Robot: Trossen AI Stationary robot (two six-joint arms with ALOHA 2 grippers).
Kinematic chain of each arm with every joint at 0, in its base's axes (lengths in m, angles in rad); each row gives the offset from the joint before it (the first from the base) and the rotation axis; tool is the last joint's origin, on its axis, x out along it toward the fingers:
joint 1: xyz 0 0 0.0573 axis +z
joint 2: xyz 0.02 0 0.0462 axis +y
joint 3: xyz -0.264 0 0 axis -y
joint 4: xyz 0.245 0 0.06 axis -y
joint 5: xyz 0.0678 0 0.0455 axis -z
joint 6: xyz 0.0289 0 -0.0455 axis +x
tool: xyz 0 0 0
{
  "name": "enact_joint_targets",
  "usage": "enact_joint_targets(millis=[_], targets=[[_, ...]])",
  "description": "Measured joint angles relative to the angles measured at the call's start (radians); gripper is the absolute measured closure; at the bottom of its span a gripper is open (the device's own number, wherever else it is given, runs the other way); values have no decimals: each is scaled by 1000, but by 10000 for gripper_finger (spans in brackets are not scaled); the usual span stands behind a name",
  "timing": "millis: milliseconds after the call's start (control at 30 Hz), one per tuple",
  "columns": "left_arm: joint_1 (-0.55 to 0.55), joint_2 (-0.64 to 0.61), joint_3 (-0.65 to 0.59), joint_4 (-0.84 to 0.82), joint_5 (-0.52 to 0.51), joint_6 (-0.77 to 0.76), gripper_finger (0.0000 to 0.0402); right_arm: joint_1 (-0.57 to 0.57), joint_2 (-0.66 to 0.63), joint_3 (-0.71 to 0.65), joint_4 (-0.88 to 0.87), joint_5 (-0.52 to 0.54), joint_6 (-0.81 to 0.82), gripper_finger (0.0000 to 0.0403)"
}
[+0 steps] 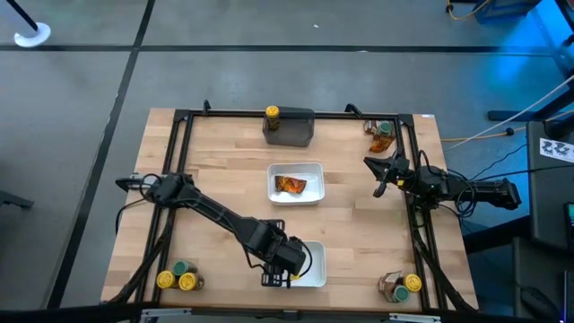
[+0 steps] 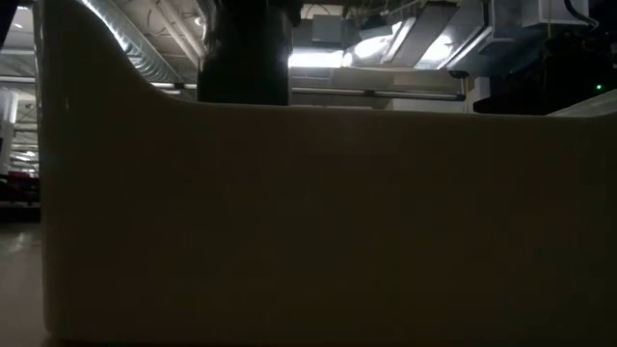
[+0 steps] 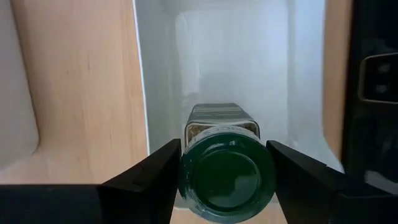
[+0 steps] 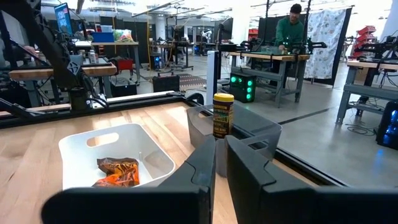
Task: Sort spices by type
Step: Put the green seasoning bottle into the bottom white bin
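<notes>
My left gripper [image 1: 291, 263] is over the near white tray [image 1: 316, 260], shut on a green-lidded spice jar [image 3: 227, 174]. In the left wrist view the tray's floor [image 3: 236, 56] lies beyond the jar. My right gripper [image 1: 378, 179] waits shut above the table's right side, holding nothing. In its wrist view [image 4: 221, 146] it faces a yellow-lidded jar [image 4: 223, 115] that stands in the dark grey bin [image 1: 289, 128]. An orange-brown sachet [image 1: 289, 185] lies in the middle tray [image 1: 314, 170]. My left gripper pinches the green-lidded jar by its lid [image 3: 186, 177], one finger [image 3: 158, 171] on each side. The fingers come from above, pointing down into the near tray. The jar's body points away below the fingers. Whether its base touches the tray floor I cannot tell.
Two yellow-lidded jars and a green-lidded one [image 1: 179, 278] stand at the near left corner. A green-lidded jar and a sachet [image 1: 381, 135] sit at the far right corner, and a yellow-lidded jar [image 1: 411, 283] at the near right. The tray wall [image 2: 308, 222] fills the low view.
</notes>
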Motion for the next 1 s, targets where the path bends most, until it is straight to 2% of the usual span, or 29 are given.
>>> enact_joint_targets(millis=[333, 400, 667, 1000], targets=[[2, 41, 0, 1, 5, -52, 185, 0, 0, 0, 0, 0, 20, 366], [11, 41, 0, 2, 31, -64, 182, 0, 0, 0, 0, -2, 20, 366], [29, 39, 0, -1, 58, -63, 136, 0, 0, 0, 0, -4, 19, 366], [24, -82, 1, -24, 51, -115, 128, 0, 0, 0, 0, -4, 19, 366]])
